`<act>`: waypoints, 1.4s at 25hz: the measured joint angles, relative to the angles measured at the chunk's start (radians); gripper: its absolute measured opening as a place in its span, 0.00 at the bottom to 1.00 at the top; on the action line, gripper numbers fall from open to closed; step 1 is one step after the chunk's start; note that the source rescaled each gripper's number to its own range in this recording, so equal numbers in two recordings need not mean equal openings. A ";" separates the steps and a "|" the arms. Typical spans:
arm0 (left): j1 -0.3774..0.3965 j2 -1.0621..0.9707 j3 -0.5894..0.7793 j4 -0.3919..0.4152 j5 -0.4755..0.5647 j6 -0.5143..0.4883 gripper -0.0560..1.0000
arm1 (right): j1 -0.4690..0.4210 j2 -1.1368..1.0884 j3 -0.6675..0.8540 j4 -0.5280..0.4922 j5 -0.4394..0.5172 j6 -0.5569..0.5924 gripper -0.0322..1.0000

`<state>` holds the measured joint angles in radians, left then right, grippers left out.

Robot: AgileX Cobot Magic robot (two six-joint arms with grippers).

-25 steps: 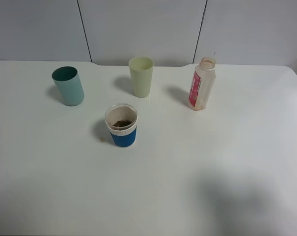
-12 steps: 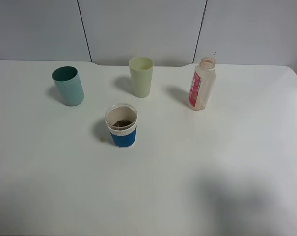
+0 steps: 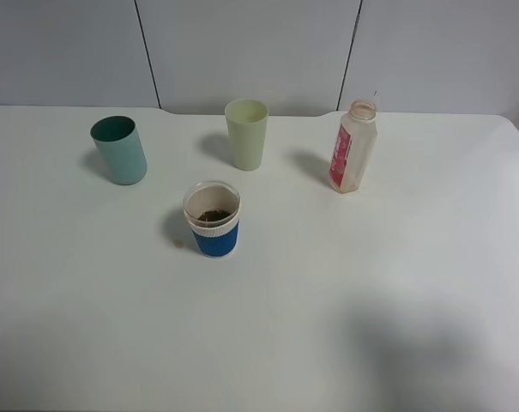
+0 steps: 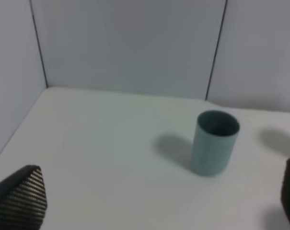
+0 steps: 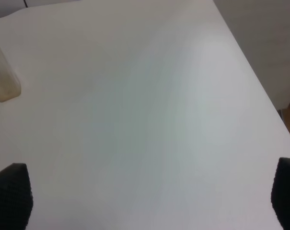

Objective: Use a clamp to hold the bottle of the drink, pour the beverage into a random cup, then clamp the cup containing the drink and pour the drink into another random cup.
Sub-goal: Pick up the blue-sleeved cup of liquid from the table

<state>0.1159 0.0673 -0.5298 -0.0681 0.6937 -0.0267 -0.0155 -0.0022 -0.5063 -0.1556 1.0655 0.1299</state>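
Pour 1 looks done — drink (image 3: 213, 215) sits in the blue cup (image 3: 214, 239) mid-table, bottle (image 3: 353, 150) upright at back right. The left gripper (image 4: 154, 196) and right gripper (image 5: 148, 194) gape, empty — pour 2 into the teal cup (image 3: 122, 159) is left.

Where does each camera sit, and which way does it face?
Exterior high: mounted high, facing the wall, looking down on the table, teal cup, pale green cup, blue-sleeved cup, bottle; no robot parts.
Left wrist: above the table, facing teal cup and wall; left jaws wide apart.
Right wrist: above the table, bottle base at frame edge; right jaws wide apart.
Shared: exterior and left wrist, teal cup; exterior and right wrist, bottle.
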 joint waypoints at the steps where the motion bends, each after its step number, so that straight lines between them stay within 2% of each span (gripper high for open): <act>1: 0.000 0.025 0.000 -0.011 -0.019 -0.002 1.00 | 0.000 0.000 0.000 0.000 0.000 0.000 1.00; 7: 0.000 0.184 0.000 -0.071 -0.092 -0.002 1.00 | 0.000 0.000 0.000 0.000 0.000 0.000 1.00; 13: 0.000 0.277 0.000 -0.081 -0.195 0.021 1.00 | 0.000 0.000 0.000 0.000 0.000 0.000 1.00; 17: 0.000 0.316 0.000 -0.083 -0.226 0.054 1.00 | 0.000 0.000 0.000 0.000 0.000 0.000 1.00; 29: 0.000 0.486 0.000 -0.102 -0.320 0.243 1.00 | 0.000 0.000 0.000 0.000 0.000 0.000 1.00; 32: 0.000 0.529 0.010 -0.147 -0.371 0.301 1.00 | 0.000 0.000 0.000 0.000 0.000 0.000 1.00; 35: 0.000 0.551 0.045 -0.156 -0.447 0.331 1.00 | 0.000 0.000 0.000 0.000 0.000 0.000 1.00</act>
<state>0.1159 0.6183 -0.4846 -0.2245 0.2468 0.3047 -0.0155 -0.0022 -0.5063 -0.1556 1.0655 0.1299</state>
